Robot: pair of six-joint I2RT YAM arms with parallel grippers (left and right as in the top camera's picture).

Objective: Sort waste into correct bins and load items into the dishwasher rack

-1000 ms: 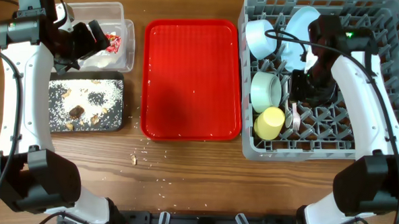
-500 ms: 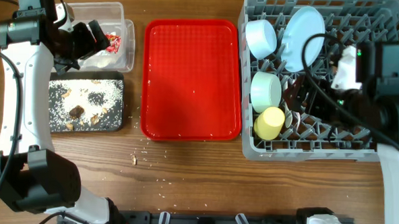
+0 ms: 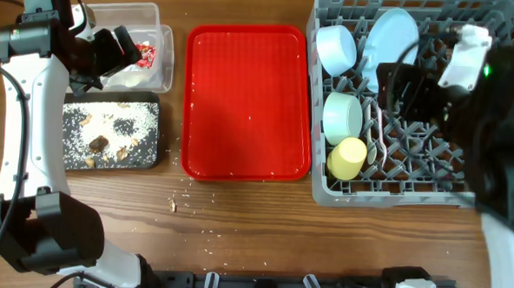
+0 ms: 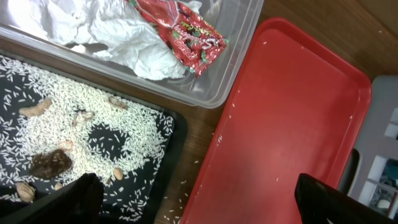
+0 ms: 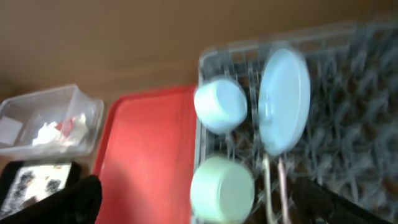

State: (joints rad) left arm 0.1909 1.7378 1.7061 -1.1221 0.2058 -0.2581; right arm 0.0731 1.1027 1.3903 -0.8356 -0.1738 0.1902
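– left gripper point(image 4: 196, 186): how was it found?
– its fingers were seen spread wide apart, and nothing was held between them. in the overhead view it was hung over the clear tub point(image 3: 162, 63), at the 10 o'clock corner of the table point(image 3: 253, 239).
– what was seen in the tub?
– crumpled white tissue point(image 4: 124, 37) was seen there, with the red-and-white wrapper point(image 4: 186, 31) laid on its 3 o'clock side.
– and the black tray point(image 4: 169, 163)?
– it was set just beside the tub, at its 6 o'clock. white grains point(image 4: 93, 106) were scattered across it, and brown scraps point(image 4: 50, 163) were mixed among them. a few loose grains were also noted on the wood at 7 o'clock of the red tray point(image 3: 248, 100).
– how was the right gripper point(image 5: 193, 193) seen?
– its fingers were likewise parted wide, with nothing gripped. it was held above the dishwasher rack point(image 3: 394, 192); its wrist view was blurred.
– where was the rack placed?
– just beside the red tray, at its 3 o'clock. inside, the light blue plate point(image 3: 390, 39) was stood on edge towards 12 o'clock. one bowl point(image 3: 335, 48) was lodged at 11 o'clock, a second bowl point(image 3: 342, 116) at 9 o'clock and the yellow cup point(image 3: 347, 157) at 8 o'clock. white spoons point(image 3: 373, 140) were propped just at 3 o'clock of the second bowl.
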